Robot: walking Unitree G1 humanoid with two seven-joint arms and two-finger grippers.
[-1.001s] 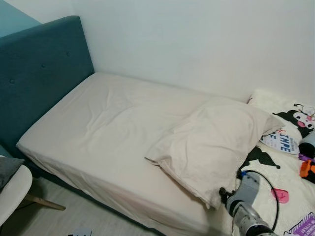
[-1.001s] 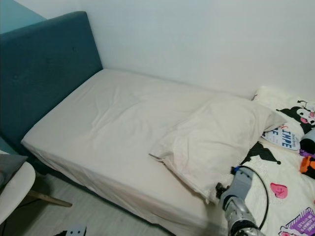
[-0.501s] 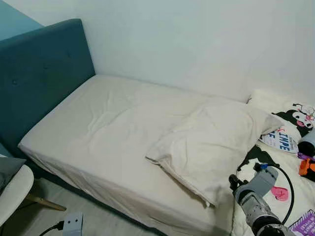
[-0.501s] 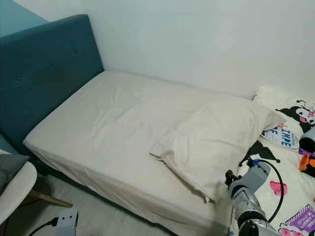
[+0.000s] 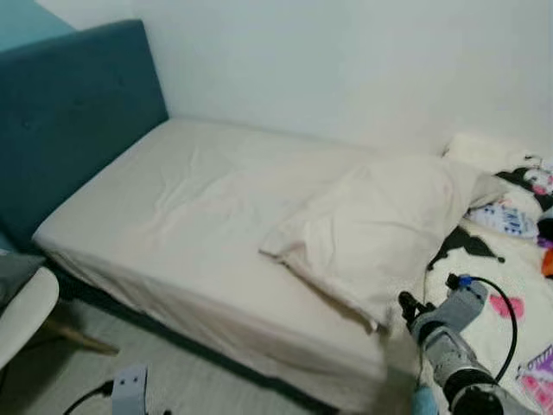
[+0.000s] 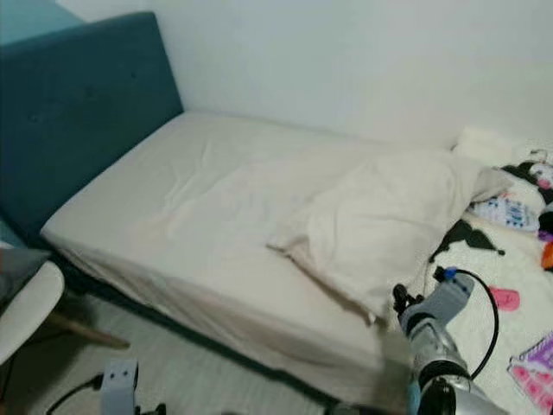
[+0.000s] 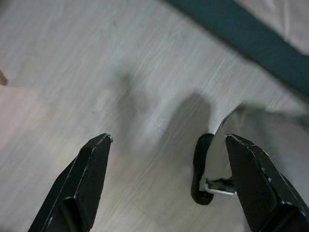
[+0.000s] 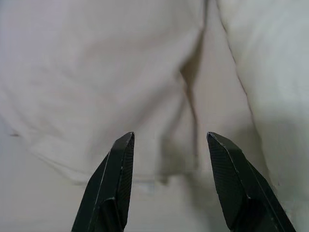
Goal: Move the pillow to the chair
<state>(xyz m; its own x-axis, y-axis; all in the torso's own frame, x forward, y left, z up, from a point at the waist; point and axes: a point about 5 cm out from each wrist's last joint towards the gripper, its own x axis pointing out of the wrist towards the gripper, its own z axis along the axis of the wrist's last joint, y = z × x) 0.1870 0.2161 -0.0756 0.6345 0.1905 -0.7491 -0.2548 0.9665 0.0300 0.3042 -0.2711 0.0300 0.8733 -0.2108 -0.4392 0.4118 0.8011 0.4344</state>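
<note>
Just short of the cream pillow [image 5: 384, 233] on the bed [image 5: 173, 207]: right gripper [image 8: 169, 181], fingers spread, gripping nothing; left gripper [image 7: 166, 186] likewise spread over floor [image 7: 96, 72].

Setting: a home bedroom. A bed [image 5: 173, 216] with a teal upholstered headboard [image 5: 69, 112] is standing against a plain white wall [image 5: 346, 60]; a cream pillow [image 5: 371, 233] and cartoon-print blanket [image 5: 492, 285] are lying at its right end.
</note>
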